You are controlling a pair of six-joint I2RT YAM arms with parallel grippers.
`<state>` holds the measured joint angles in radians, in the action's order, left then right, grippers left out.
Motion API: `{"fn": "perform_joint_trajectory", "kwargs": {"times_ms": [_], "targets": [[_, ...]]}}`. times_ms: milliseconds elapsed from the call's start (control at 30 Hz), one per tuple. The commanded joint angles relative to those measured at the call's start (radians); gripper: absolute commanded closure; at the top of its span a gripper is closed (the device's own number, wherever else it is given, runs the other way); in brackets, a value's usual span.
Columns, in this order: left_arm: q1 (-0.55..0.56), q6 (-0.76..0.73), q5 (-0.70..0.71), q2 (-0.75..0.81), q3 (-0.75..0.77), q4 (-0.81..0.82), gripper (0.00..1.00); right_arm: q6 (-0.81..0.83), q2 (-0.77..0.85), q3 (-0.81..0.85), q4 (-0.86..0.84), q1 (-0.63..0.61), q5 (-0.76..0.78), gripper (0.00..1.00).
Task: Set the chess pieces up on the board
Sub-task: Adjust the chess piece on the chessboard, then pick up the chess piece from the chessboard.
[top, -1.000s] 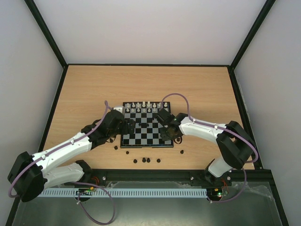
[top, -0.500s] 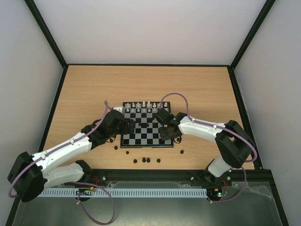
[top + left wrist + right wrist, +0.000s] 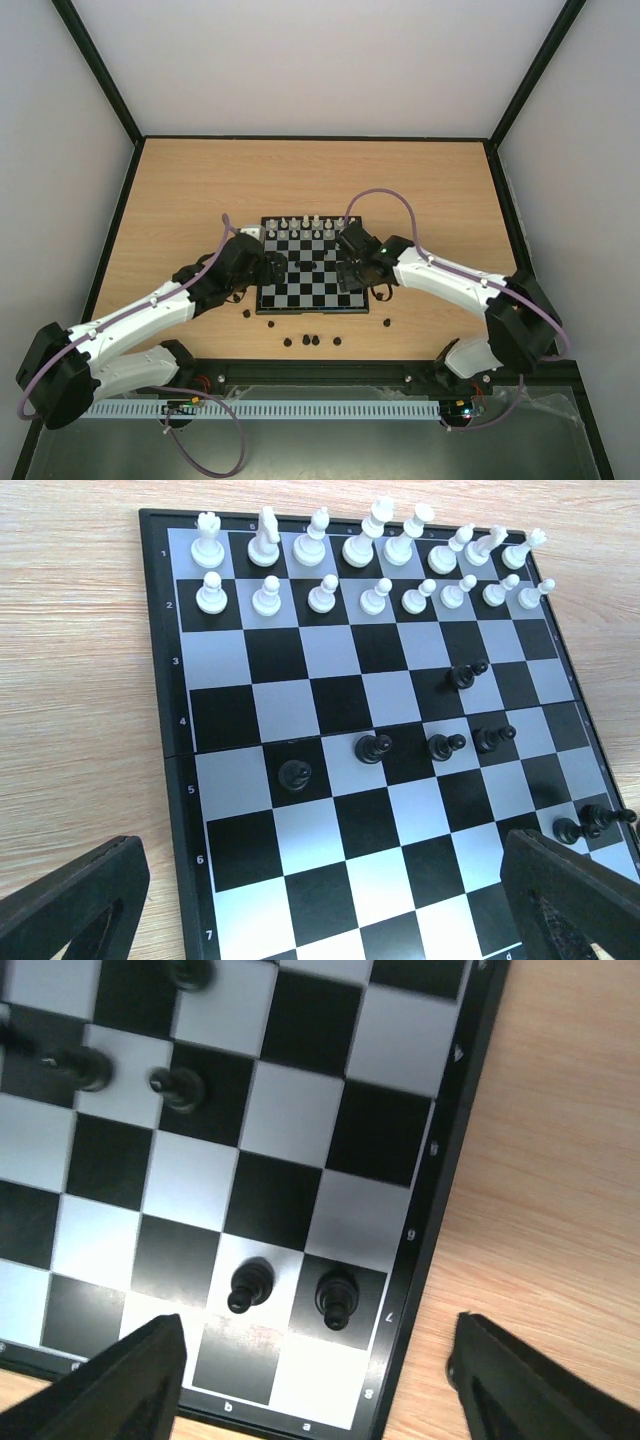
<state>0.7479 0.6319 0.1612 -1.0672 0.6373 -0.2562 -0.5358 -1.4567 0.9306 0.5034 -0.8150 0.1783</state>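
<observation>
The board (image 3: 300,287) lies mid-table, with white chess pieces (image 3: 310,223) in two rows along its far edge. In the left wrist view these white pieces (image 3: 370,550) fill ranks 1 and 2, and several black pawns (image 3: 373,747) stand scattered mid-board. My left gripper (image 3: 320,905) hovers open over the board's left side (image 3: 268,268) with nothing between its fingers. My right gripper (image 3: 320,1385) is open above the near right corner (image 3: 358,280). Just ahead of it, two black pawns (image 3: 250,1285) (image 3: 338,1298) stand upright on b7 and a7, clear of both fingers.
Several loose black pieces (image 3: 306,340) lie on the wooden table in front of the board, one at the left (image 3: 246,313) and one at the right (image 3: 388,322). Black rails edge the table, with grey walls around it.
My right gripper went from shut to open, leaving a black pawn standing at the board's near right corner, and its arm shifted a little to the right. The left arm has not moved.
</observation>
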Motion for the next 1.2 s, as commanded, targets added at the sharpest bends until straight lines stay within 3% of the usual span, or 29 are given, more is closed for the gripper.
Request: {"fn": "perform_joint_trajectory", "kwargs": {"times_ms": [0,67,367,467,667,900,1100,1167], "targets": [[-0.002,-0.015,0.04,0.016,0.039,-0.038,0.01,-0.005,0.06,0.049,0.062,0.005,0.023,0.15],[-0.006,-0.024,0.062,0.021,0.058,-0.062,0.01,-0.001,0.069,0.069,0.065,0.006,0.024,0.01],[-0.027,-0.03,0.073,0.083,0.081,-0.083,0.01,0.048,-0.051,0.229,0.076,0.009,-0.001,0.01],[-0.028,-0.027,0.069,0.097,0.074,-0.09,0.01,0.059,-0.134,0.295,0.083,0.01,-0.011,0.13],[-0.03,-0.019,0.062,0.13,0.054,-0.095,0.01,0.069,-0.282,0.384,0.093,0.01,-0.002,0.56],[-0.032,-0.006,0.063,0.165,0.017,-0.089,0.01,0.082,-0.409,0.433,0.108,0.01,0.011,0.71],[-0.032,0.0,0.062,0.175,-0.001,-0.077,0.01,0.079,-0.449,0.433,0.114,0.011,0.024,0.73],[-0.032,0.0,0.061,0.172,-0.002,-0.075,0.01,0.08,-0.451,0.43,0.112,0.012,0.019,0.77]]}}
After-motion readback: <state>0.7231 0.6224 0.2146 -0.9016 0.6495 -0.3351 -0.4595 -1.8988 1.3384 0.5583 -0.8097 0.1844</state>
